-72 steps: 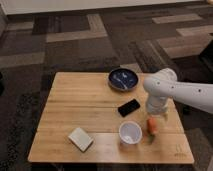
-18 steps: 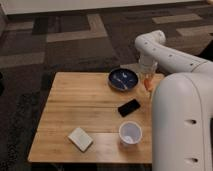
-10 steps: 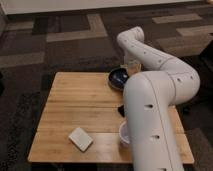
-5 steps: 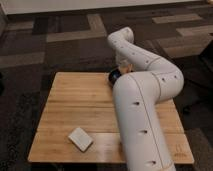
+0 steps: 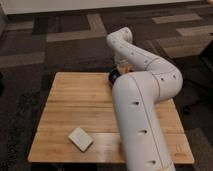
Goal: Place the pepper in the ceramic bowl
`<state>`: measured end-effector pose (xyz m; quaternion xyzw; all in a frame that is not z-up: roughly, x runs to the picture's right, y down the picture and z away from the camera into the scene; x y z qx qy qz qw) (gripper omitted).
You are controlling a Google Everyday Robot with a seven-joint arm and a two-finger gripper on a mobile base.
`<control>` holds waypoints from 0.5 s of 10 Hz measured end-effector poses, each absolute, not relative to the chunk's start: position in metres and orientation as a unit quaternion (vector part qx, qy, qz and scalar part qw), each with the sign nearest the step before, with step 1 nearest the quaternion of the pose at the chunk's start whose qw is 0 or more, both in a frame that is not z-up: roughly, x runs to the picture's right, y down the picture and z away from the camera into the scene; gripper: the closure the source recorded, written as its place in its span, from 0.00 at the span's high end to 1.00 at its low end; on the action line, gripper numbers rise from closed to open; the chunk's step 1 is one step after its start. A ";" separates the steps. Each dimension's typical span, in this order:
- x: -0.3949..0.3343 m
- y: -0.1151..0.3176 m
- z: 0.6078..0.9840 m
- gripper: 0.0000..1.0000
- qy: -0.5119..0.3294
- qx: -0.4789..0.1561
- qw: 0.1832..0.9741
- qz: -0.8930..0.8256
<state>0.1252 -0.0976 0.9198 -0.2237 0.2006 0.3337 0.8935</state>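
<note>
My white arm reaches across the right half of the wooden table (image 5: 75, 105) and bends back toward its far edge. The gripper (image 5: 121, 67) hangs at the arm's end, right over the ceramic bowl (image 5: 113, 76). Only the bowl's dark left rim shows beside the arm. A small orange-red patch of the pepper (image 5: 125, 65) shows at the gripper, being let go above the bowl. The rest of the bowl and the pepper are hidden by the arm.
A pale beige block (image 5: 80, 138) lies near the table's front left. The arm's thick links cover the table's middle right and hide what lies there. Dark patterned carpet (image 5: 60, 45) surrounds the table.
The arm has swung left from the table's right side, carrying the pepper from near the front right to over the bowl. The arm now blocks the cup and the black phone.
</note>
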 end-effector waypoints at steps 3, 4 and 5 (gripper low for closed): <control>0.124 -0.098 0.920 0.72 0.200 -0.224 0.894 0.333; 0.124 -0.098 0.920 0.72 0.200 -0.224 0.894 0.333; 0.124 -0.098 0.920 0.72 0.200 -0.224 0.894 0.333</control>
